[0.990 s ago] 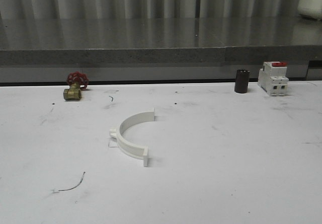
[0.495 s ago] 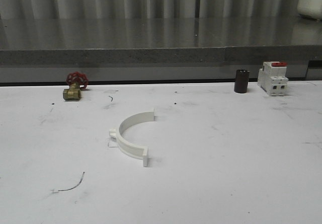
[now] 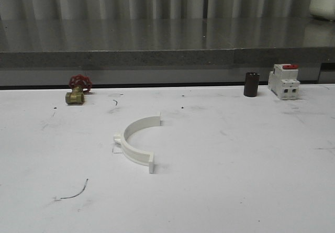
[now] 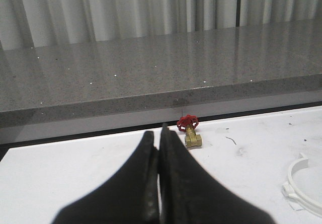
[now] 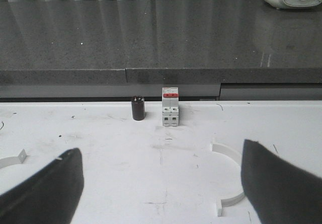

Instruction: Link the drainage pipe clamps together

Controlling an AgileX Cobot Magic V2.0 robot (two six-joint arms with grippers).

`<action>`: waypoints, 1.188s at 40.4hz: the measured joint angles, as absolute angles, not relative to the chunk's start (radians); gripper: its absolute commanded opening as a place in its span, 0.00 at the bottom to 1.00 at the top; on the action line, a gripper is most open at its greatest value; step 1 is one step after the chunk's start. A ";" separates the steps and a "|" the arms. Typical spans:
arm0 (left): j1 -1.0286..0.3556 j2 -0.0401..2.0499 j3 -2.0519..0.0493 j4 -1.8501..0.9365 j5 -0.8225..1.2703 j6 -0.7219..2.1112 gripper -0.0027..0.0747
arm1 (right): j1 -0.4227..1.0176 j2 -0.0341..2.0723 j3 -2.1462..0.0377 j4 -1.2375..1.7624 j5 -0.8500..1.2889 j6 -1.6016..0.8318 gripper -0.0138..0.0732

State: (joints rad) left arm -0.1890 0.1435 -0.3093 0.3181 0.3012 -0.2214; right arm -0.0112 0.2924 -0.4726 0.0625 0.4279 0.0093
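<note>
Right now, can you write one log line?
left gripper: shut, empty | right gripper: open | clamp halves: apart on table

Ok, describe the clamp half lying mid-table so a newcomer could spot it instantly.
On the white table, look near the middle, well in front of the grey stone ledge. The clamp half is a white plastic half-ring with flat end flanges. It is far wider than the brass valve behind it.
</note>
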 measured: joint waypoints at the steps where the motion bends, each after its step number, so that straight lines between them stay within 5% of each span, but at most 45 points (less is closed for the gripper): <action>1: -0.189 0.143 -0.309 0.318 0.301 -0.221 0.01 | -0.011 0.292 -0.473 0.062 0.428 0.009 0.91; 17: -0.189 0.143 -0.309 0.318 0.300 -0.221 0.01 | -0.011 0.320 -0.499 0.062 0.437 0.009 0.91; 38: -0.189 0.143 -0.305 0.318 0.299 -0.221 0.01 | -0.011 1.135 -0.999 -0.055 0.780 0.009 0.91; 48: -0.189 0.143 -0.305 0.318 0.299 -0.221 0.01 | -0.125 1.398 -1.153 -0.069 0.835 0.029 0.91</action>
